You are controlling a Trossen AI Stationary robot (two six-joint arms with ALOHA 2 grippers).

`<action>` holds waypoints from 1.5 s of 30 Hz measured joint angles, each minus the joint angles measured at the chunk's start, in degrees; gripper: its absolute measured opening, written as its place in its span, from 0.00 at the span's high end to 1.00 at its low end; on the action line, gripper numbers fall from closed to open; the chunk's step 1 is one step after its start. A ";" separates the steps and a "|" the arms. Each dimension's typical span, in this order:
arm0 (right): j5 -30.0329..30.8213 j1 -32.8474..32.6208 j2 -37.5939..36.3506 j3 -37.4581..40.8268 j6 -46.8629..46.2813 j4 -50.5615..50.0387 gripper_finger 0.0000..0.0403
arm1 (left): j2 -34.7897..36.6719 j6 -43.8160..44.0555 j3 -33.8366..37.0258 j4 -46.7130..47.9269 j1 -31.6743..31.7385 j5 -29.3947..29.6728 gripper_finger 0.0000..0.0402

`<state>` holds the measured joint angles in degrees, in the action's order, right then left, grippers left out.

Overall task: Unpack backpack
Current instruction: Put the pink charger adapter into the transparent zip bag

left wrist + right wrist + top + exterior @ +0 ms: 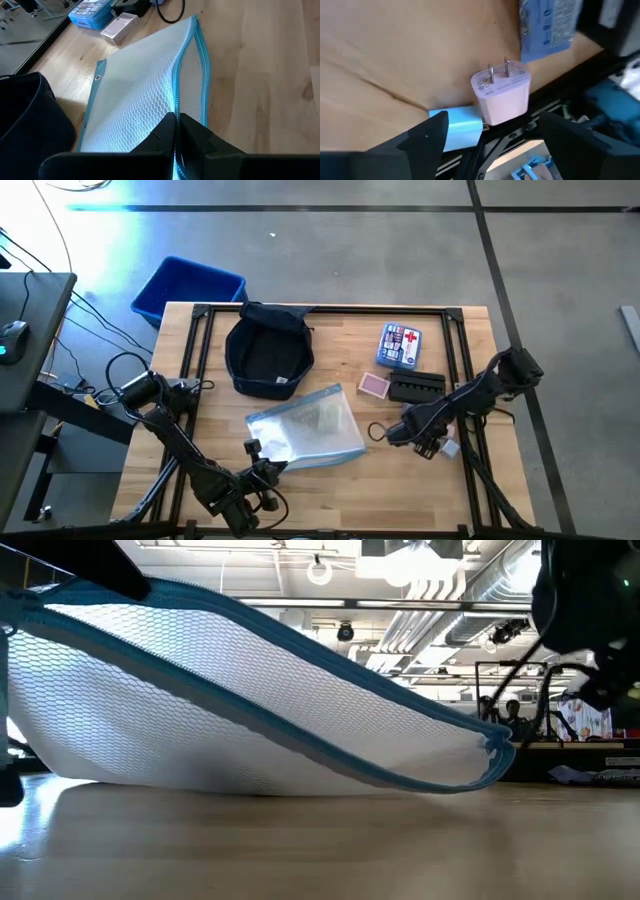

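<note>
The backpack (269,352) sits open on the far left part of the table (330,480), its mouth facing up, and nothing shows inside its dark lining from above. Several things already lie out to its right: a first-aid box (400,345), a card deck (373,386) and a black case (416,387). Near the front edge lies a mesh pouch (305,428) with a blue zipper.

The left gripper (177,131) is at the near left end of the pouch, its fingers pinched shut on the zipper edge. The right gripper (492,137) hangs low at the right edge of the table, its fingers spread wide over a white charger (501,92) and a blue tag (462,127), holding nothing.

The step in hand looks like reaching for the white charger while the pouch is held still, with unpacking nearly done. Next, the right gripper would need to close on the charger while the left keeps hold of the zipper edge.
</note>
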<state>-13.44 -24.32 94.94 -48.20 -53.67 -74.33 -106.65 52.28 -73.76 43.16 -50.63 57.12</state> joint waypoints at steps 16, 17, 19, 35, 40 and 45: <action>-0.44 -0.63 0.00 7.80 -3.73 9.69 0.50 | 0.00 -0.01 0.00 0.02 0.00 -0.02 1.00; -0.08 -0.61 0.00 7.21 -3.72 9.69 0.55 | 0.00 0.01 0.00 0.00 0.00 -0.02 1.00; 1.05 -0.59 0.00 5.62 -3.98 9.43 0.62 | 0.00 0.00 0.00 0.00 0.00 -0.02 1.00; 24.08 -13.02 1.40 -22.63 0.75 40.11 1.00 | 0.00 1.00 0.00 -2.43 0.02 1.89 1.00; 30.06 -14.42 7.32 -28.80 6.77 43.38 0.98 | 0.00 -0.35 0.00 -3.48 0.02 2.09 1.00; 26.88 -13.90 12.42 -33.28 11.87 35.73 0.98 | 0.00 -0.40 0.00 -3.60 0.04 2.10 1.00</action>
<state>13.43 -38.22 107.36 -81.48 -41.80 -38.60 -106.65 51.88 -73.76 39.55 -50.59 59.22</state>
